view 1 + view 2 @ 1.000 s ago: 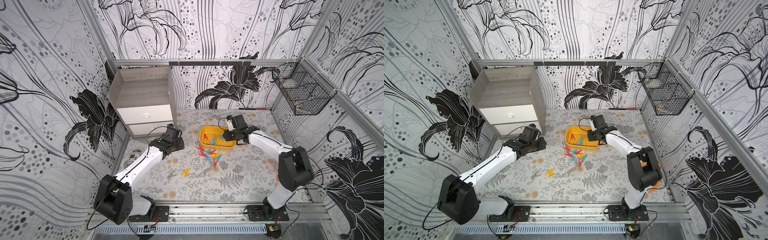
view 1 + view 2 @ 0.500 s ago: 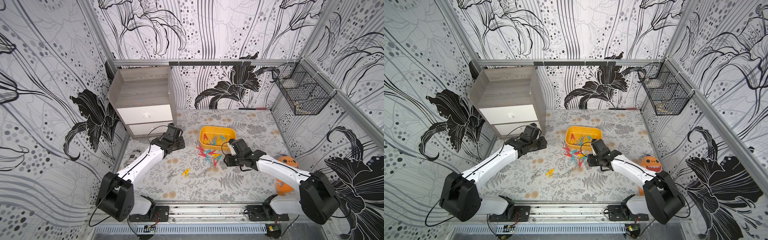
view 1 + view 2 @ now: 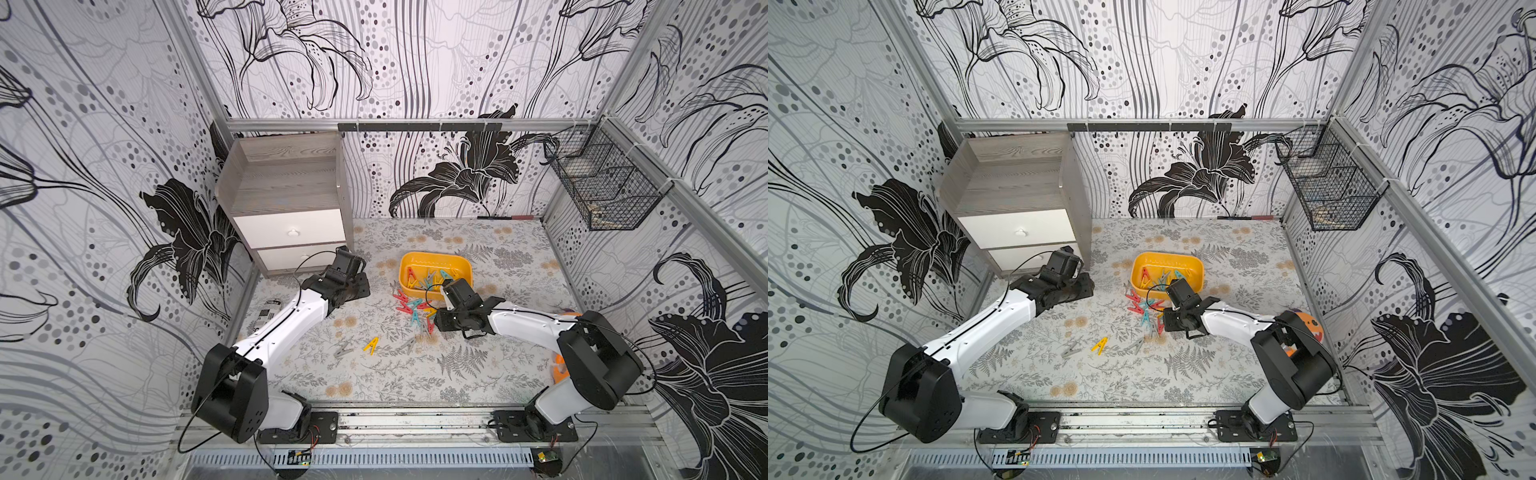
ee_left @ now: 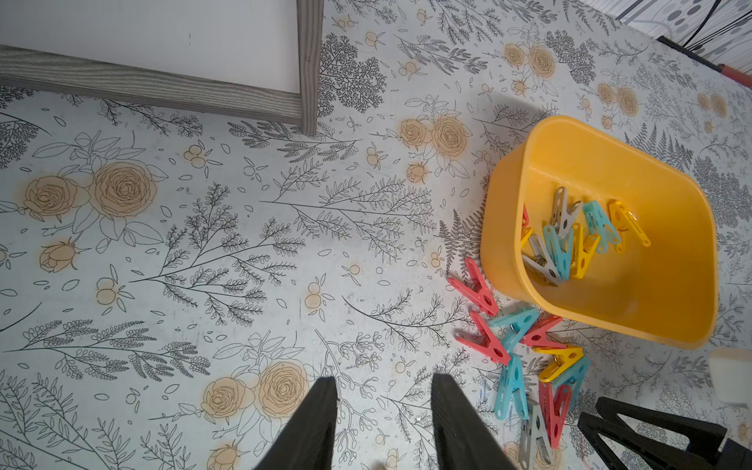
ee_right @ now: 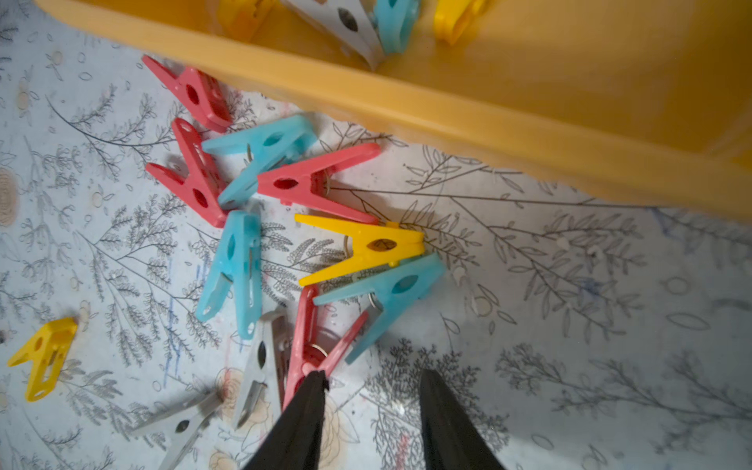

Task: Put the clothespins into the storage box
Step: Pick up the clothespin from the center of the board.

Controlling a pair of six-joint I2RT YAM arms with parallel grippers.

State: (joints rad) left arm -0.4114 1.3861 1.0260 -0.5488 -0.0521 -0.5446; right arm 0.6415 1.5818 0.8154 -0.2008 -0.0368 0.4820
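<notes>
Storage box: one storage box [image 3: 434, 257] is sitting on the tabletop [image 3: 478, 374], toward the back and well apart from the cabinet [image 3: 286, 187].
Inside the box: you are seeing about eight clothespins [image 4: 563, 252] piled against one wall: three yellow, two teal, two grey and one red. They are overlapping, so the count is loose.
Outside the box: twelve are lying on the tabletop.
Red: four red clothespins [image 5: 317, 183] are lying in the cluster just beside the box's near wall.
Teal: three teal clothespins [image 5: 232, 268] are lying in that same cluster.
Yellow: two yellow clothespins [image 5: 362, 244] are lying there, one in the cluster and one apart.
Grey: three grey clothespins [image 5: 264, 358] are lying at and beyond the cluster's near edge.
Left hand: your left hand [image 4: 382, 401] is hovering over bare tabletop between cabinet and box, fingers apart, gripping nothing.
Right hand: your right hand [image 5: 370, 390] is hanging low over the cluster's near end, fingers apart with nothing between them. One finger is lying over a red clothespin's closed end, and you cannot tell whether it is touching.
</notes>
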